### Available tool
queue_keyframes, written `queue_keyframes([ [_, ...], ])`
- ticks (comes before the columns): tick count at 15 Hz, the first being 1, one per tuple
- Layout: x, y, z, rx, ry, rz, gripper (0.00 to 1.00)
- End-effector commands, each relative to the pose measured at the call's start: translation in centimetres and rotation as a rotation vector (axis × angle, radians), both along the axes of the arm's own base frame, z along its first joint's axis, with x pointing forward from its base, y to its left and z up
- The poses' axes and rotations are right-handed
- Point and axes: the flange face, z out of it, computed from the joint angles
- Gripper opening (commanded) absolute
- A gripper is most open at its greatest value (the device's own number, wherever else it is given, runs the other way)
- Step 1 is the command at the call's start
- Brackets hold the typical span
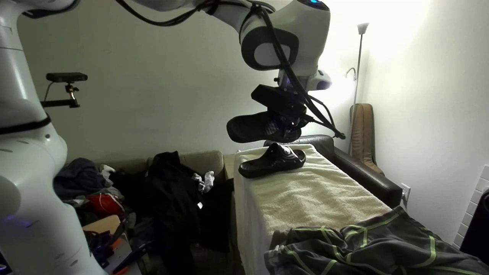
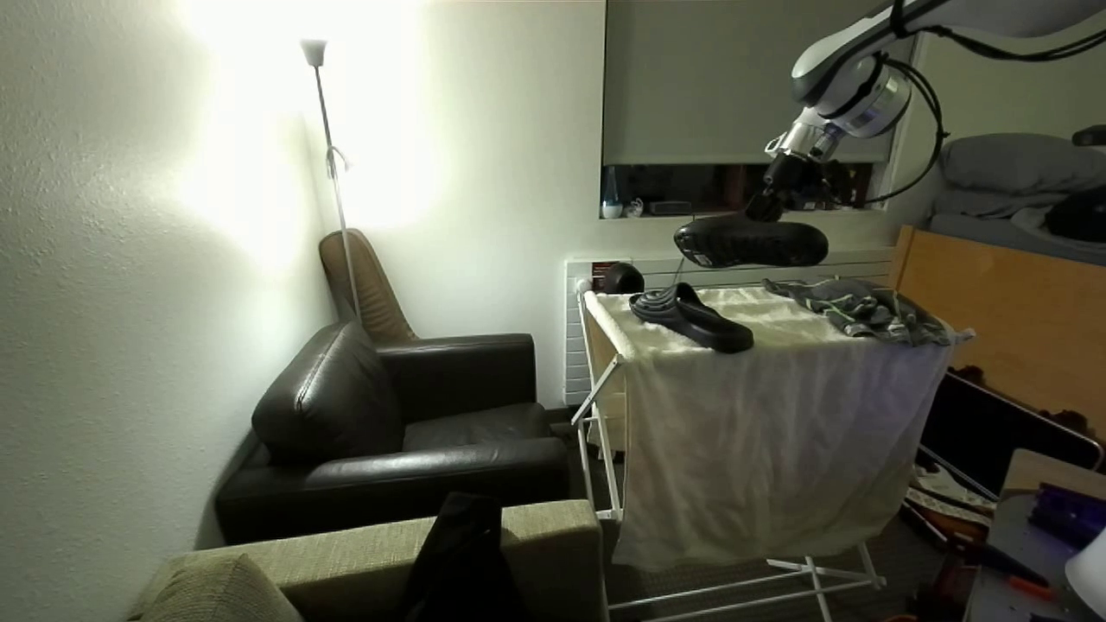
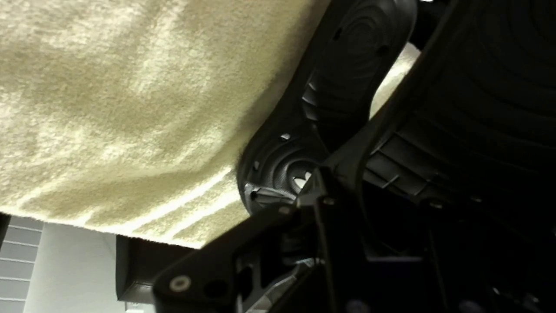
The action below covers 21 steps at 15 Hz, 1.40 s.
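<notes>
gripper tight on 1 dark blk slide w/ ridged footbed, above 2nd slide

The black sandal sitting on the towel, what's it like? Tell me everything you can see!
The black sandal is a slip-on that looks like rubber or foam. Its wide strap has curved ridges and a white mark; its footbed is ridged too. It sits sole down on the cream towel, near one end, with its heel by a long edge. Only the towel seems to touch it.
</notes>
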Motion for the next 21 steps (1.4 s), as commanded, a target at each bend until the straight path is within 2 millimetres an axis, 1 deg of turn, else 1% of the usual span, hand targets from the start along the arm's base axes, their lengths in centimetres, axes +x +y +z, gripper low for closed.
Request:
queue_keyframes([
  [1, -0.8, 2.3, -0.2, 0.086, 0.038, -0.006, 0.05],
  [5, -0.4, 5.1, -1.5, 0.128, 0.073, 0.039, 0.05],
  [10, 0.3, 8.7, -2.9, 0.117, 0.107, 0.109, 0.05],
  [15, 0.6, 11.7, -4.1, 0.104, 0.134, 0.181, 0.05],
  [21, 0.7, 15.3, -4.5, 0.107, 0.162, 0.277, 0.05],
])
